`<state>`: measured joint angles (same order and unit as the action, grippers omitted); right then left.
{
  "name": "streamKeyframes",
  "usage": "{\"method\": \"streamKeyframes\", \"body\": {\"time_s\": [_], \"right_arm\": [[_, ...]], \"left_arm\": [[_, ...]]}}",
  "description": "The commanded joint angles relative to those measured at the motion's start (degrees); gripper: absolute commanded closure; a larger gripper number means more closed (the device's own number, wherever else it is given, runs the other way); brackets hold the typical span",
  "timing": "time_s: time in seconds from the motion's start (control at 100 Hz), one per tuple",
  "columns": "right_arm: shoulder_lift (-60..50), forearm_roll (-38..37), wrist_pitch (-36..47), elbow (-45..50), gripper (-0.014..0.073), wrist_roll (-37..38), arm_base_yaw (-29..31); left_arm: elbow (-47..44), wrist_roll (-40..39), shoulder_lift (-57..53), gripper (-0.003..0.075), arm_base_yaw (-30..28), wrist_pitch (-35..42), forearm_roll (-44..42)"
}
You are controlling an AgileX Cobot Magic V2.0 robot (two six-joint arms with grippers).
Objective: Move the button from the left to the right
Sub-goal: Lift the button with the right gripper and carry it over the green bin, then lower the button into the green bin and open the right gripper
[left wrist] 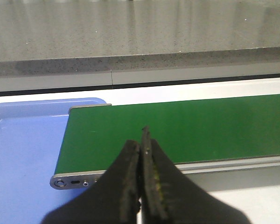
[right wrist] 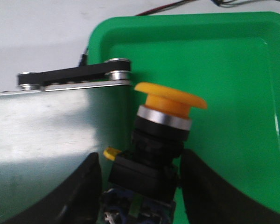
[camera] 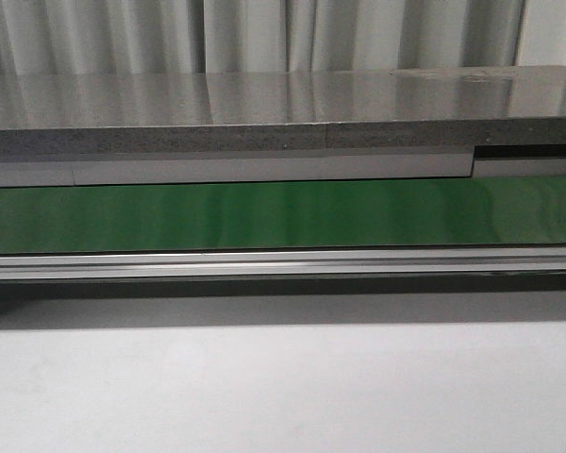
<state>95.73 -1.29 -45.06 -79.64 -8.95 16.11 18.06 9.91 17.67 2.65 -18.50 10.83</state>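
Pale curtains hang at the back, then a grey speckled shelf, with a green conveyor belt (camera: 264,215) running across a white table (camera: 283,387). Neither arm shows up in the front view, so the wrist cams have to do the talking.

The right gripper (right wrist: 140,186) has its black fingers (right wrist: 210,196) spread on either side of the push-button (right wrist: 161,140). The button's black switch body sits between the jaws with the yellow-orange mushroom cap sticking out past the tips, tilted. Whether the pads are actually squeezing the body I can't tell; there seem to be slim gaps on both sides. Just beyond the cap is the green bin (right wrist: 233,70), and off to one side of the jaws is the conveyor's end with its roller.

The left gripper (left wrist: 141,186) is pressed together, nothing in it, and the belt's other end lies ahead of its tips with a blue tray (left wrist: 23,154) beside that.

My read: the button's already at the right-hand end, hovering at or over the bin. All that's left is setting it down or backing off.
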Motion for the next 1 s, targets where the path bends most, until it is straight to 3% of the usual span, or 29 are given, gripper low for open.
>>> {"method": "streamKeyframes", "body": {"time_s": [0.0,0.49,0.78,0.99], "right_arm": [[-0.1,-0.5,4.3,-2.0,0.0343,-2.2,2.9],[11.8,-0.6,4.0,-2.0,0.034,-3.5,6.2],[13.0,-0.6,3.0,-2.0,0.0102,-3.5,6.2],[12.2,-0.7,3.1,-2.0,0.0092,-2.7,6.2]], "left_arm": [[1.6,0.1,0.4,0.0741,0.5,4.8,0.9],[1.6,0.1,0.4,0.0741,0.5,4.8,0.9],[1.6,0.1,0.4,0.0741,0.5,4.8,0.9],[1.6,0.1,0.4,0.0741,0.5,4.8,0.9]]}}
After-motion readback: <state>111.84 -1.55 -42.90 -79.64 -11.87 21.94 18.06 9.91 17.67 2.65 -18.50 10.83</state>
